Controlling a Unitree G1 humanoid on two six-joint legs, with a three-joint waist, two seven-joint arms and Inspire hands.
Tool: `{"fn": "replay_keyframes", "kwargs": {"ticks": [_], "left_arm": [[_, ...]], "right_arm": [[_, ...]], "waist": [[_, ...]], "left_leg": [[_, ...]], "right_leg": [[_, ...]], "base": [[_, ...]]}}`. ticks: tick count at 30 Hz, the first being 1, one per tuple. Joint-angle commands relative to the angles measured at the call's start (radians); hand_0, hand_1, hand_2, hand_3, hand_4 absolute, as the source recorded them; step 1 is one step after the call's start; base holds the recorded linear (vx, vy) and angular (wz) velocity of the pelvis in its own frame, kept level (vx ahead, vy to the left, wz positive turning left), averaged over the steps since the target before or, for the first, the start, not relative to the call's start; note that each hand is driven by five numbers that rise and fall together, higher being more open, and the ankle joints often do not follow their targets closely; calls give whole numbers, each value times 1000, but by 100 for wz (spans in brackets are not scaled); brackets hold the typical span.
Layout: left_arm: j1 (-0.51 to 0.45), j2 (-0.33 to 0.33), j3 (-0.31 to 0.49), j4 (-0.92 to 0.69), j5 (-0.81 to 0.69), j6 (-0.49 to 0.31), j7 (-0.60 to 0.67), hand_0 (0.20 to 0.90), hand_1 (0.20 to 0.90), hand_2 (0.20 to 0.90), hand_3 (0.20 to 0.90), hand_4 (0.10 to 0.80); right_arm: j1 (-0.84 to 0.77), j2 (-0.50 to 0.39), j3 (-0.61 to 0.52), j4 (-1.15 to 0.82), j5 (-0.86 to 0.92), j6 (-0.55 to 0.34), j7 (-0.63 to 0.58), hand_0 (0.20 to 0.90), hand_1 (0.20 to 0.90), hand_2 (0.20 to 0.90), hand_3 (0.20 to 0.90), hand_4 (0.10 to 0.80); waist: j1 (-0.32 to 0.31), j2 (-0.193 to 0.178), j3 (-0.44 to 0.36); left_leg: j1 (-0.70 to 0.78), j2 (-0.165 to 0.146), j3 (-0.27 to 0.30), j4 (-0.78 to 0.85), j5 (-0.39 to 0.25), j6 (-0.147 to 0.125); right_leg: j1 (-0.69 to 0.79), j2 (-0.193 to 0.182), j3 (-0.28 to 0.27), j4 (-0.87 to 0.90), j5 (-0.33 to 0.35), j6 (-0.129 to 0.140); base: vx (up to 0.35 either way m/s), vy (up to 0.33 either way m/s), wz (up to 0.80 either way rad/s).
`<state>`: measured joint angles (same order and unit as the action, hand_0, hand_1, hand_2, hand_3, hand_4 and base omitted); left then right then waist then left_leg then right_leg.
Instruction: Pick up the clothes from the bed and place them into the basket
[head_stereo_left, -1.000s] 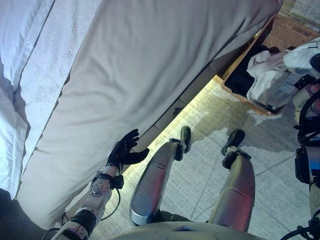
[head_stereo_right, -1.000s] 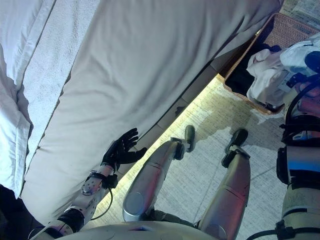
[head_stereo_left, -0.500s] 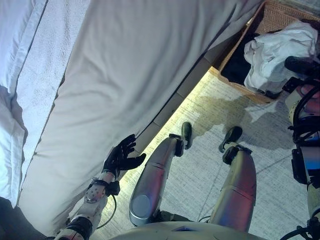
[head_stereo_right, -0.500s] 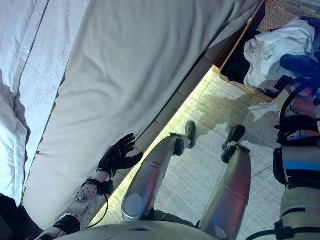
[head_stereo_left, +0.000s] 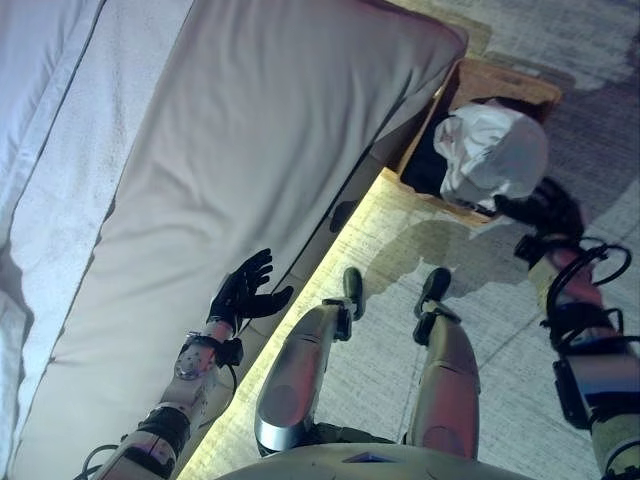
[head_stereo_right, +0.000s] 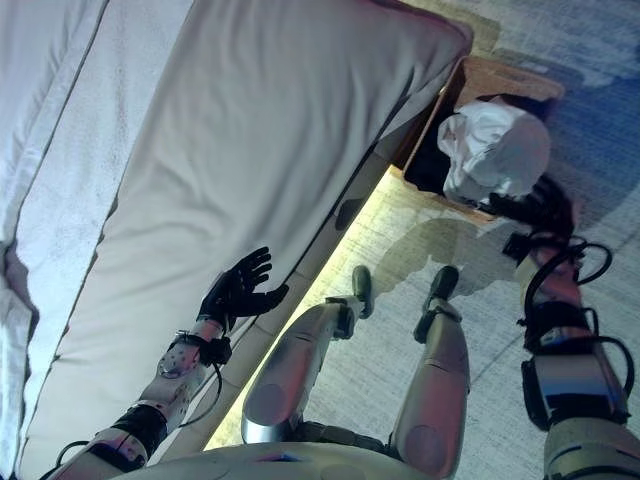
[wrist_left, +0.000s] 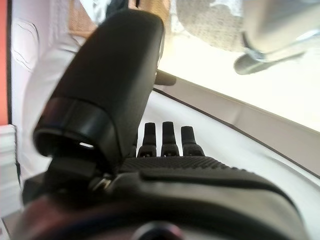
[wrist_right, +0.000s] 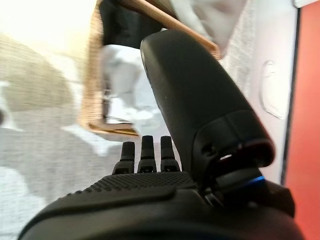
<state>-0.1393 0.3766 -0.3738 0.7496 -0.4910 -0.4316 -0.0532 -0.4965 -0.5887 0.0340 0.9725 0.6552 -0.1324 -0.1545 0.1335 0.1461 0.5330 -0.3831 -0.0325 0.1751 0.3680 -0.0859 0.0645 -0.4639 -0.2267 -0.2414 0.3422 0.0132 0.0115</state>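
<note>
White clothes (head_stereo_left: 495, 150) in basket (head_stereo_left: 500, 80), right hand (head_stereo_left: 545, 210) outstretched beside

Beige plain bed (head_stereo_left: 250, 150); brown woven basket (head_stereo_left: 505, 80); white garment (head_stereo_left: 495, 150) over black clothes (head_stereo_left: 432, 165); grey speckled carpet (head_stereo_left: 500, 300).

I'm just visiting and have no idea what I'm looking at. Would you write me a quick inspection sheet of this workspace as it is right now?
Surface: bed with a plain pale cover; no clothes seen on the part in view.
Job's things: white garment bunched on top of dark clothes in the wicker basket, which stands on the floor at the bed's corner.
Clutter: nothing seen.
Hands: left hand open, fingers spread, beside the bed's edge, holding nothing. Right hand open, by the basket's rim, just beside the white garment; not gripping it.
Cables: nothing to report.
Surroundings: pale woven carpet; a light strip glows under the bed's edge.
</note>
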Motion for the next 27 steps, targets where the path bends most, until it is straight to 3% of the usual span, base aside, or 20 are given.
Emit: {"fn": "replay_keyframes", "kwargs": {"ticks": [1,9,14,21,27], "left_arm": [[45,42,56,36,50,-12,27,900,900,900,900,800],[110,-42,83,225,218,17,25,900,900,900,900,800],[131,-100,84,353,223,74,-41,900,900,900,900,800],[122,-150,118,464,203,61,-92,900,900,900,900,800],[128,-149,142,465,164,92,-106,900,900,900,900,800]], "right_arm": [[64,8,-16,-79,47,-140,69,900,900,900,900,800],[386,256,-3,53,1,-157,134,900,900,900,900,800],[482,346,13,175,-87,-121,97,900,900,900,900,800],[530,413,31,309,-169,-44,48,900,900,900,900,800],[552,429,36,300,-195,-49,36,900,900,900,900,800]], "waist": [[3,-61,-104],[-16,-131,-304],[-37,-144,-403],[-70,-145,-445],[-84,-142,-451]], "left_leg": [[5,43,-112,-146,143,-112],[257,74,-113,-356,175,-117],[355,81,-95,-431,184,-116],[423,103,-70,-441,169,-117],[446,108,-68,-437,162,-116]], "right_leg": [[108,26,-44,8,-46,24],[382,83,-58,-181,-32,39],[477,99,-46,-263,-5,53],[532,108,-25,-252,-28,50],[550,111,-8,-239,-46,47]], "base": [[81,-74,7],[206,-61,7],[218,16,-1],[69,48,-2],[43,36,-8]]}}
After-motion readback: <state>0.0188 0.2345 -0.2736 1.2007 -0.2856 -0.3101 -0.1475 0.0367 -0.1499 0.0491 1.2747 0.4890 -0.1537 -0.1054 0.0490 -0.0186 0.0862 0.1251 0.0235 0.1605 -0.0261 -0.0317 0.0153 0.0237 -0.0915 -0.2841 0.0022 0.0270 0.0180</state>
